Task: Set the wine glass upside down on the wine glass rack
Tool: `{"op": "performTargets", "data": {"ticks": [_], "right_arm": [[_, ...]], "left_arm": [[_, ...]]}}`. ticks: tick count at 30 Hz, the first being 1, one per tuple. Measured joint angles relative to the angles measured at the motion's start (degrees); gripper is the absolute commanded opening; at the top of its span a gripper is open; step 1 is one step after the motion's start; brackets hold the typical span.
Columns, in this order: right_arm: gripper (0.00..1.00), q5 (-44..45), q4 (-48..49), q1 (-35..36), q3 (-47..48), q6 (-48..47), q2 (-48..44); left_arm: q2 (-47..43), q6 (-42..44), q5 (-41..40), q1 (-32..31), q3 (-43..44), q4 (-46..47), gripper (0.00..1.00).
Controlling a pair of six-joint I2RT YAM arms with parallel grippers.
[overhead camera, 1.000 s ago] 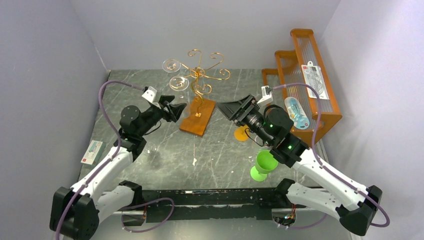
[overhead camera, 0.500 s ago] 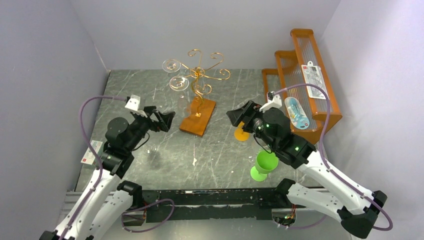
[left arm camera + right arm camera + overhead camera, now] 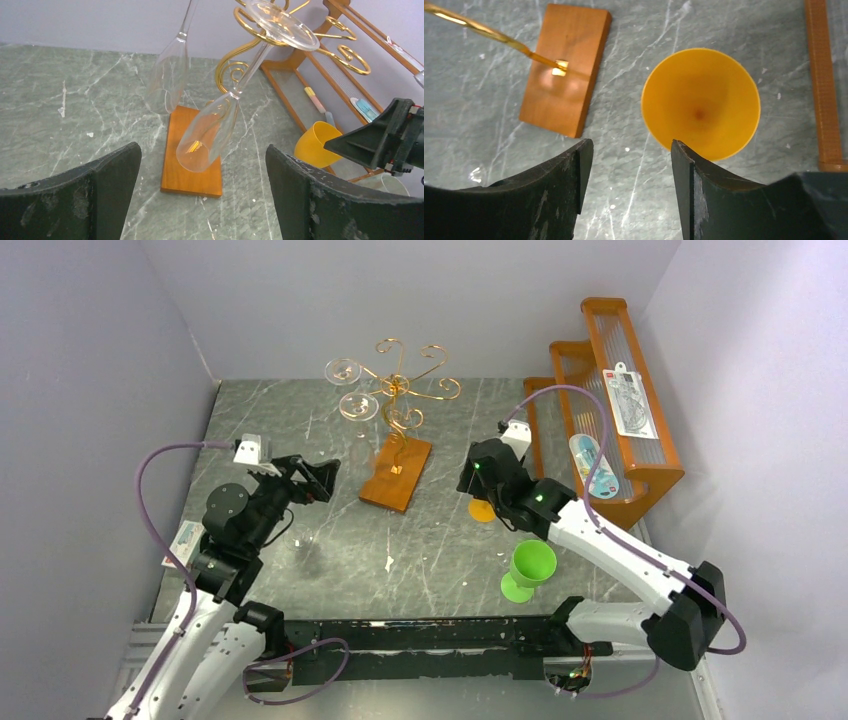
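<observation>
Since 1 second ago the left arm has pulled back from the wine glass rack [image 3: 402, 398] toward the near left side, and its fingers have spread. The right arm has turned its wrist to point down.

The left gripper [image 3: 326, 480] is now wide open and holds nothing. It is left of the rack's wooden base [image 3: 396, 472], apart from it and aimed at the rack.

The wine glass [image 3: 207, 132] hangs upside down on the rack. Its foot [image 3: 280, 22] lies on a gold scroll arm, the stem passes down through the curl, and the bowl is tilted, with its mouth over the wooden base. A second glass [image 3: 169, 80] hangs upside down on another arm just to its left in the left wrist view. Neither gripper touches any of the 2 glasses.

The right gripper [image 3: 630, 145] has its fingers apart, with only bare table between them. It hovers above the marble table [image 3: 430, 550], and a yellow cup [image 3: 700, 102] stands upright just beside its right finger.

A green cup [image 3: 530, 565] stands near the front edge, below the right arm. The orange stepped shelf [image 3: 640, 475] stands at the right wall with some packets [image 3: 592, 462] on it. A small carton [image 3: 185, 542] lies at the left edge of the table.
</observation>
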Motion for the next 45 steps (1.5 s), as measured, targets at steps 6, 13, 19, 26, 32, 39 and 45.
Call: {"op": "performTargets", "data": {"ticks": [6, 13, 19, 26, 32, 39, 45], "right_arm": [[0.55, -0.81, 1.81, -3.50, 0.00, -2.23, 3.26], [0.44, -2.86, 5.14, -6.40, 0.02, -5.44, 6.23], [0.27, -5.42, 6.21, -7.72, 0.02, -7.39, 9.20], [0.00, -8.11, 7.21, -7.76, 0.31, -10.71, 10.23], [0.00, -9.66, 7.39, -7.72, 0.42, -12.11, 7.58], [0.00, -8.57, 7.48, -7.37, 0.39, -11.72, -4.81], [0.00, -4.00, 8.96, -7.37, 0.26, -11.06, -17.62]], "left_arm": [[1.33, -1.27, -0.39, 0.00, 0.00, -0.37, 0.98], [2.40, -1.33, -0.52, 0.00, 1.81, -2.43, 0.98], [2.51, -1.51, -0.57, 0.00, 3.50, -2.75, 0.98], [1.33, -1.49, -0.59, 0.00, 5.81, -4.04, 0.98], [0.48, -2.12, -0.61, 0.00, 10.01, -6.91, 0.98], [4.26, -2.36, -0.13, 0.00, 20.41, -13.62, 0.98], [7.23, -4.24, 4.87, 0.00, 26.49, -16.76, 0.98]]}}
